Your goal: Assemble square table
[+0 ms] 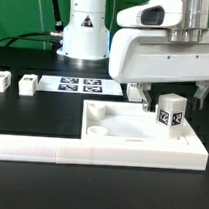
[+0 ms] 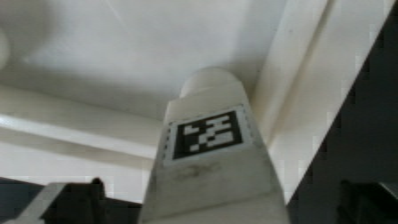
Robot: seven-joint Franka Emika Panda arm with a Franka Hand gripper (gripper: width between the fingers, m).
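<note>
Misalignment is posing the main hazard here: the leg (image 1: 172, 117) is standing upright on one corner of the tabletop (image 1: 121, 126), and the gripper (image 1: 171, 98) is hanging over it with its jaws spread wide, one on either side of the leg and grasping nothing. If the jaws are closing off-centre, or one is touching first, the leg is likely to be tipping or skidding off its seat. Whether it is already fastened cannot be told, so a loose leg may also be lifting away with the jaws. A sideways push could likewise be sliding the tabletop along the low white wall (image 1: 40, 147) bordering it. The tabletop is lying flat by the table's near edge, on the exterior view's right, and is showing a raised rim and a round socket (image 1: 99, 133) at a corner. The leg is appearing as a white block with a flat top, carrying a black-and-white tag (image 2: 214, 135) on its face.
</note>
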